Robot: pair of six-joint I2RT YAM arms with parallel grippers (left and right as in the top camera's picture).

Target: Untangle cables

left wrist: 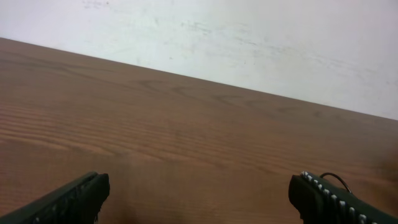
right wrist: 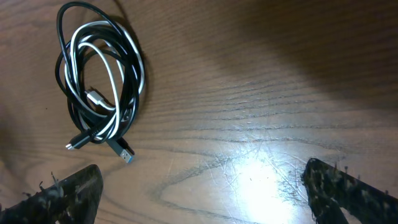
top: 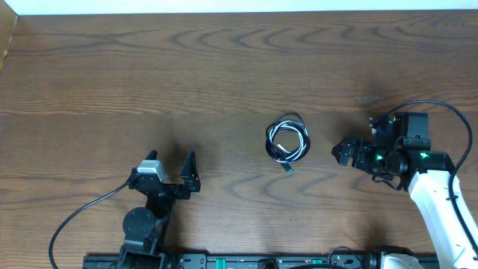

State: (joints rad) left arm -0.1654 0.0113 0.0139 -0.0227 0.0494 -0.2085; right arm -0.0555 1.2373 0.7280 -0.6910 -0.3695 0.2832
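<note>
Your cables [top: 287,142] lie coiled just right of frame centre, well clear of the table [top: 224,60] edges. The left gripper [top: 172,159] sits lower left and the right gripper [top: 342,153] near the coil's right, both spread wide and holding nothing. The strand crossings can be seen in the right wrist view.

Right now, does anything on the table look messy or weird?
Only the cables: black and white cords wound together in one tangled loop on the table, plug ends sticking out. Nothing looks broken or spilled.

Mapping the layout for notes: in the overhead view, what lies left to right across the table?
Left gripper, jaws open → tangled black and white cables → right gripper, jaws open.
</note>
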